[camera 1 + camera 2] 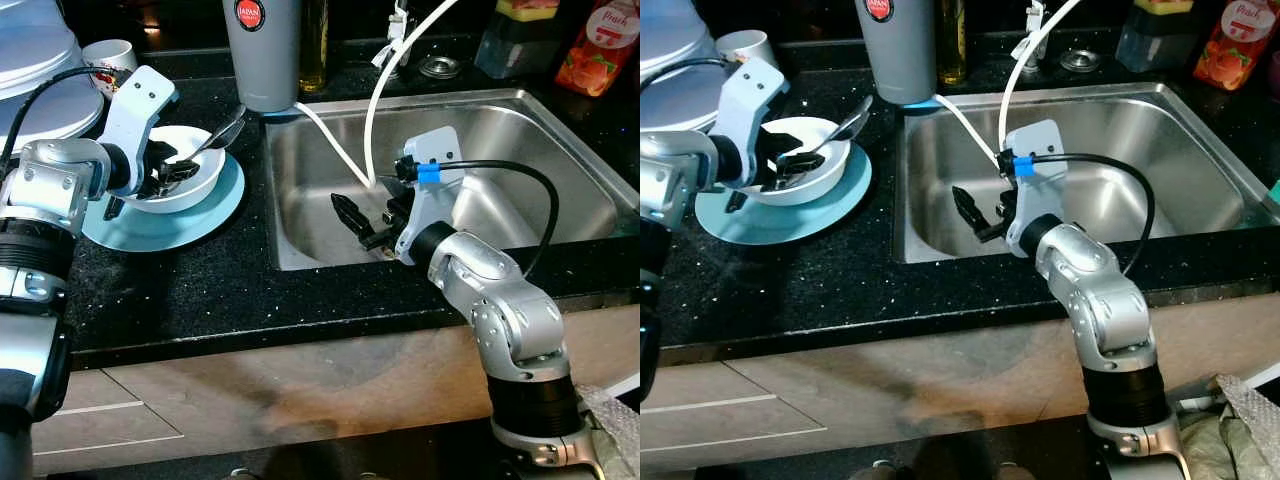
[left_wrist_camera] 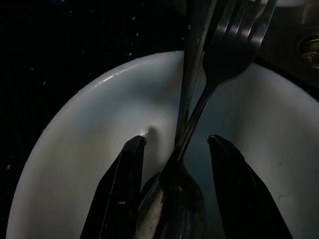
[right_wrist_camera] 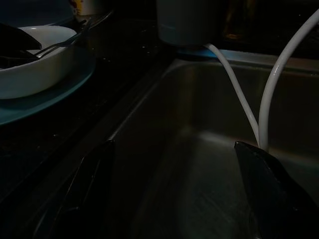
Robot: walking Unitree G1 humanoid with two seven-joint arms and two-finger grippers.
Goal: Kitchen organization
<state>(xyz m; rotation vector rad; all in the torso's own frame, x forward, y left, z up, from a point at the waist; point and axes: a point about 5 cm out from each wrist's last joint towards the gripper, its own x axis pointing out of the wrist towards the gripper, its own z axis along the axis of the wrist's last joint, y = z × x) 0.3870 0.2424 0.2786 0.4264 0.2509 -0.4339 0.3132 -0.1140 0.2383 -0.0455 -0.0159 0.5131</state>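
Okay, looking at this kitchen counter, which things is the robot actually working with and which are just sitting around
In play:
- left gripper, fingers open around the cutlery
- fork and spoon
- white bowl on the blue plate
- right gripper, open, over the sink

Just there:
- grey tumbler
- white hose
- juice pouch
- white cup

black speckled countertop (image 1: 200, 300), steel sink (image 1: 560, 150), beige cabinet fronts (image 1: 300, 390)

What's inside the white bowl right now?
The white bowl holds a fork and a second utensil, crossed, with the open left gripper straddling them. Their lower ends are too dark to identify.
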